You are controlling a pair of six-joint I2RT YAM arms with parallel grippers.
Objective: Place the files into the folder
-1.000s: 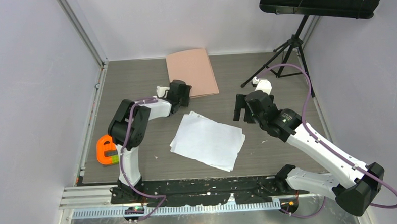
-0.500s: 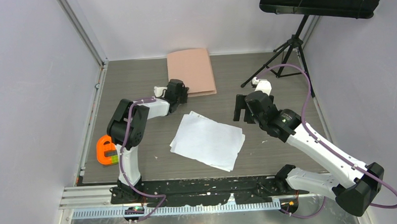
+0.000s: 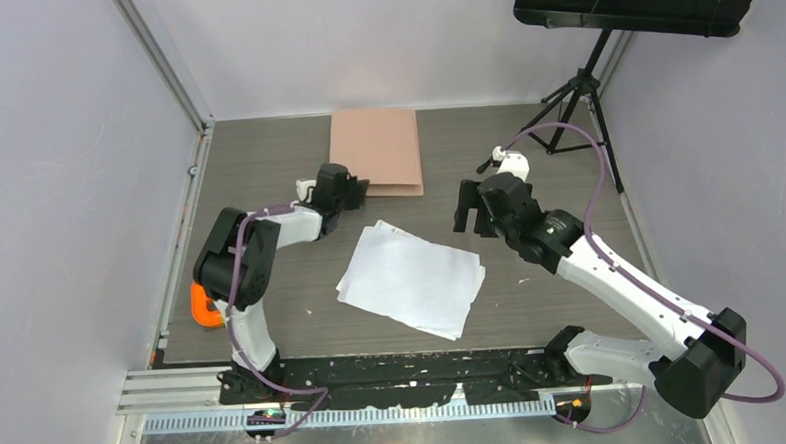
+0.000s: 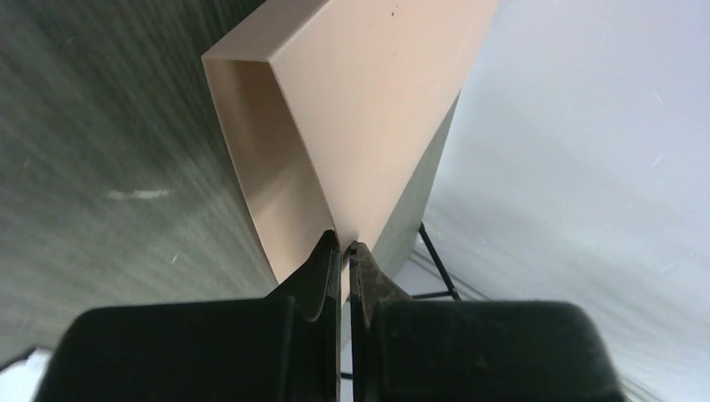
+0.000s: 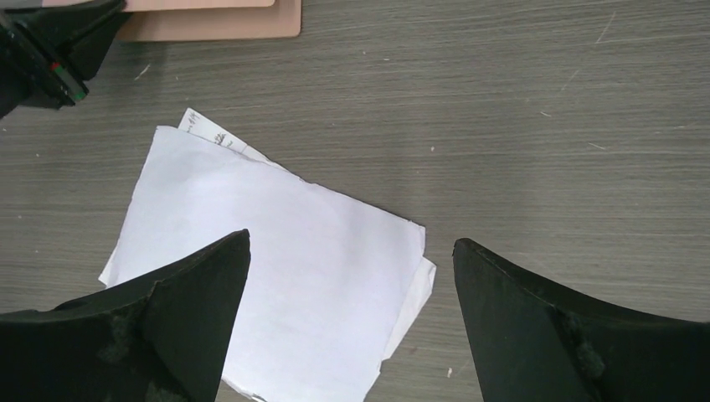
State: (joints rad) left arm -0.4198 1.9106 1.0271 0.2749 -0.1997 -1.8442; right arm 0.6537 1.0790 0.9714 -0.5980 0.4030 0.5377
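Looking down from the top camera, you have a dark grey wood-grain tabletop [image 3: 546, 155] closed in by pale lilac walls [image 3: 65, 146]. A black perforated music stand [image 3: 601, 33] is at the far right and an orange plastic piece [image 3: 203, 308] sits by the left edge. The flat salmon-pink card folder [image 3: 376, 148] lies at the far middle. The fanned stack of white paper sheets [image 3: 412, 279] lies well apart from it, nearer you. Your left gripper [image 3: 361, 188] sits at the folder's near left corner, and your right gripper [image 3: 472, 222] hovers beyond the sheets' far right corner.

On the left wrist camera, the left gripper [image 4: 344, 249] has its fingers almost together, pinching the folder [image 4: 368, 109] by its lifted cover edge.

On the right wrist camera, the right gripper [image 5: 352, 243] is spread wide and holds nothing. The sheets [image 5: 276, 260] lie flat below it, the folder [image 5: 209, 25] is at the top edge, and the left gripper [image 5: 88, 25] is beside the folder.
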